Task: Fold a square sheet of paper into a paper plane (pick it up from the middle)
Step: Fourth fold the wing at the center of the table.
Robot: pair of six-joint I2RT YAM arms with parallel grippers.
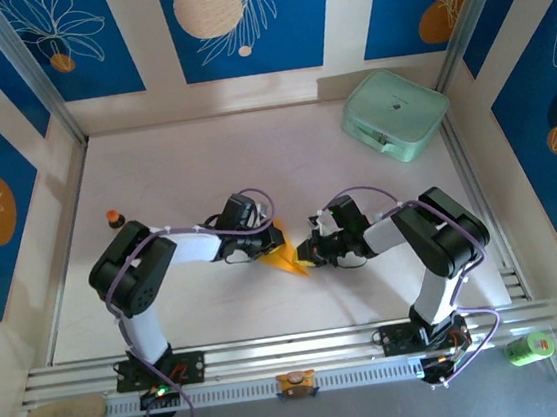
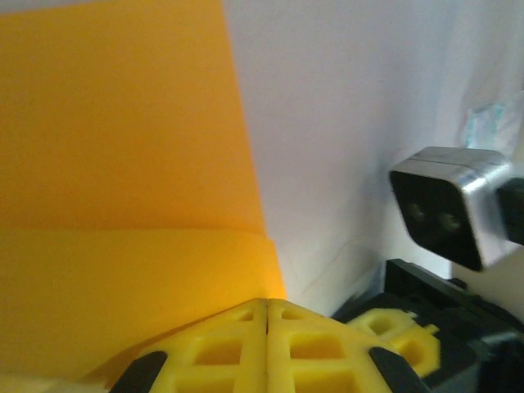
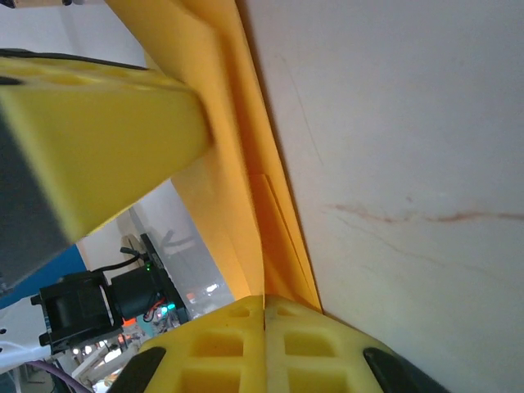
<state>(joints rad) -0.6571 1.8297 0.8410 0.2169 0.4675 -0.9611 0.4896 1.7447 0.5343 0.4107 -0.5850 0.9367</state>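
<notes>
**Paper [image 1: 286, 257] pinched from the right, pressed from the left**

The part-folded paper lies near the middle of the table [image 1: 203, 167], its long axis running 11 to 5 o'clock with the tip at 5. The left gripper [image 2: 267, 315] meets it from 9 o'clock and the right gripper [image 3: 264, 304] from 3, equally near. Both jaws are pressed together, the right apparently clamping an edge, the left pressing on the paper.

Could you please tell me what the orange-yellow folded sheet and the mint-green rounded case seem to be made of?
The orange-yellow folded sheet looks like thin matte paper: it holds sharp creases without glare. The mint-green rounded case may be smooth plastic or moulded fabric; its even shell is too small to settle it.
</notes>
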